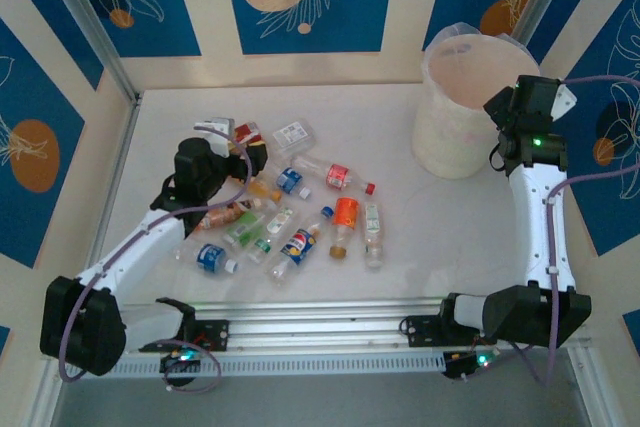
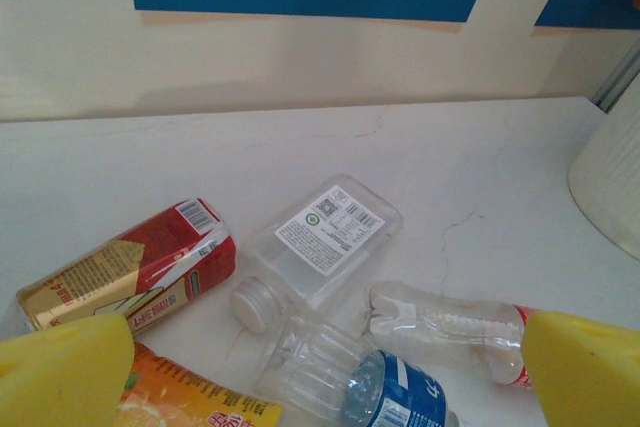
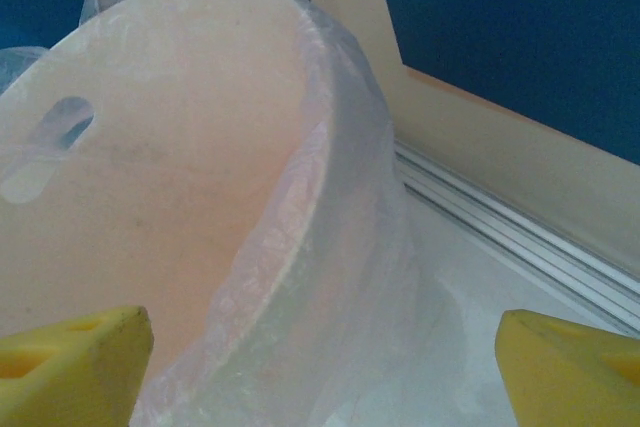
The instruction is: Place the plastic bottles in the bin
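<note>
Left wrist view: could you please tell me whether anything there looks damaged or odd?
Yes. The clear bottle at lower right looks crushed, its wall buckled, and thin crack-like lines mark the table just beyond it.

surface: white table [image 1: 470, 232] | left of centre: plastic bottles [image 1: 344, 215] lie scattered | far right: bin [image 1: 445, 142] stands upright

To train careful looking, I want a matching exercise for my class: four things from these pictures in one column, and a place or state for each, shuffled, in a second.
1. bin
2. left gripper
3. right gripper
4. orange-labelled bottle

A. open, close to a bag-lined rim
B. lying on the table among other plastic bottles
C. standing far right
D. open, over the bottle pile

Pairs: 1-C, 2-D, 3-A, 4-B
</note>
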